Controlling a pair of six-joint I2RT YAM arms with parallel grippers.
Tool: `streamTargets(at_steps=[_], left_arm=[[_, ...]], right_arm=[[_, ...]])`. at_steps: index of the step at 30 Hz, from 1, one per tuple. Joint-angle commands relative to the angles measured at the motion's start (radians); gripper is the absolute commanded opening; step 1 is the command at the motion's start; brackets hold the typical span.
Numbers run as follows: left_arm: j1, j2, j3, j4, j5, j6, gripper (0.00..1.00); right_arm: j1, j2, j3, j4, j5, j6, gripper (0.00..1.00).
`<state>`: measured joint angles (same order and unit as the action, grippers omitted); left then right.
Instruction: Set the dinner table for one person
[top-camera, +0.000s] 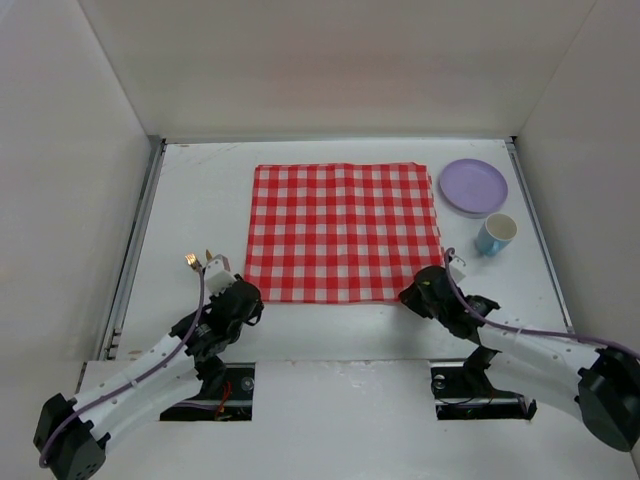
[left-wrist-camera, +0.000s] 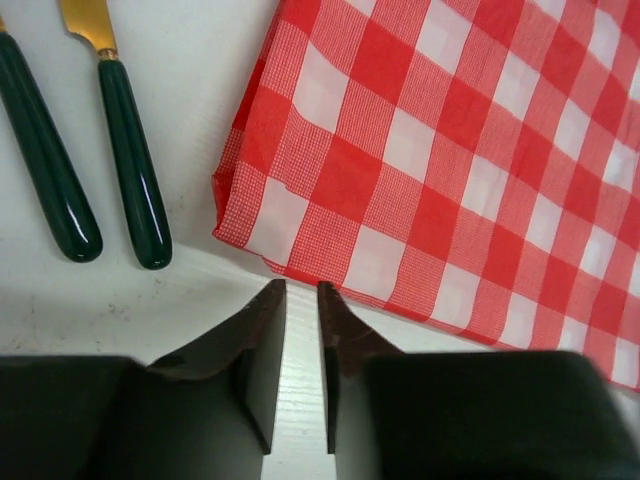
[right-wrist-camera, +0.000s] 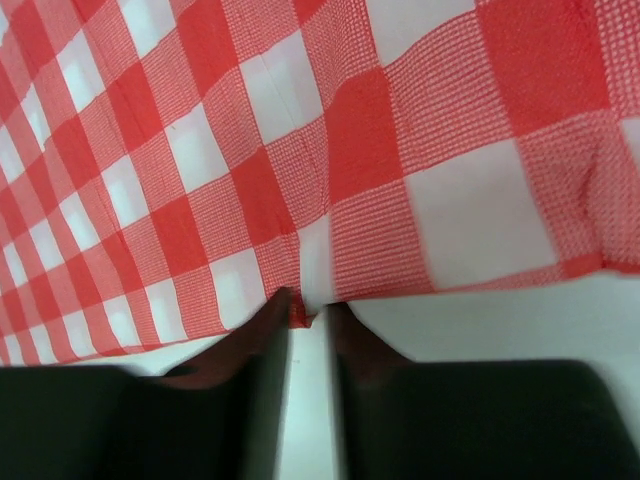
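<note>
A red-and-white checked cloth (top-camera: 343, 232) lies spread flat on the white dinner table (top-camera: 195, 200). My left gripper (top-camera: 250, 293) sits at the cloth's near left corner. In the left wrist view its jaws (left-wrist-camera: 301, 288) stand a narrow gap apart with only bare table between them, just short of the cloth's hem (left-wrist-camera: 450, 170). My right gripper (top-camera: 408, 295) is at the near right corner. Its jaws (right-wrist-camera: 310, 305) are slightly apart, with a small fold of the cloth's hem (right-wrist-camera: 300, 150) lying at the tips.
Two pieces of cutlery with dark green handles (left-wrist-camera: 135, 170) and gold metal lie just left of the left gripper (top-camera: 200, 260). A lilac plate (top-camera: 473, 187) and a light blue cup (top-camera: 495, 234) stand right of the cloth. Metal rails (top-camera: 135, 250) line the table's sides.
</note>
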<state>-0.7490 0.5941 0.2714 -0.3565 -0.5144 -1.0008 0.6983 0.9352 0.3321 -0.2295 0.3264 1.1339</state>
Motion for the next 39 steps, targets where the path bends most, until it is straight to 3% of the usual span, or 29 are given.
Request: streamTargets(at_steps=[1,5,9,15,17,21,25,27,33,39], left_arm=[[-0.017,-0.011,0.080,-0.065,-0.104,-0.009,0.23],[-0.048,-0.011,0.138,-0.042,-0.168,0.036,0.28],[-0.115,0.068,0.181,0.080,-0.202,0.088,0.31],[-0.203,0.295,0.224,0.465,-0.227,0.243,0.36],[-0.198,0.373,0.224,0.620,-0.204,0.297,0.38],[-0.177,0.536,0.226,0.823,-0.110,0.332,0.40],[-0.174,0.625,0.203,0.934,-0.049,0.346,0.41],[-0.172,0.662,0.171,1.029,-0.013,0.364,0.41],[-0.190,0.728,0.123,1.232,0.106,0.413,0.40],[-0.194,0.720,0.077,1.281,0.117,0.398,0.41]], right_arm=[[0.019,-0.035,0.047,-0.060,0.051,0.006,0.33],[0.030,-0.113,0.093,-0.158,0.094,-0.022,0.51],[-0.039,-0.151,0.194,-0.189,0.088,-0.146,0.57],[-0.205,-0.046,0.433,-0.121,0.033,-0.345,0.59],[-0.294,0.017,0.504,-0.067,-0.016,-0.410,0.49],[-0.518,0.160,0.642,-0.018,-0.113,-0.447,0.15],[-0.734,0.299,0.734,-0.002,-0.124,-0.427,0.07],[-0.803,0.353,0.755,0.016,-0.125,-0.427,0.10],[-0.944,0.525,0.794,0.070,-0.113,-0.422,0.40],[-1.038,0.750,0.927,0.061,-0.173,-0.441,0.50]])
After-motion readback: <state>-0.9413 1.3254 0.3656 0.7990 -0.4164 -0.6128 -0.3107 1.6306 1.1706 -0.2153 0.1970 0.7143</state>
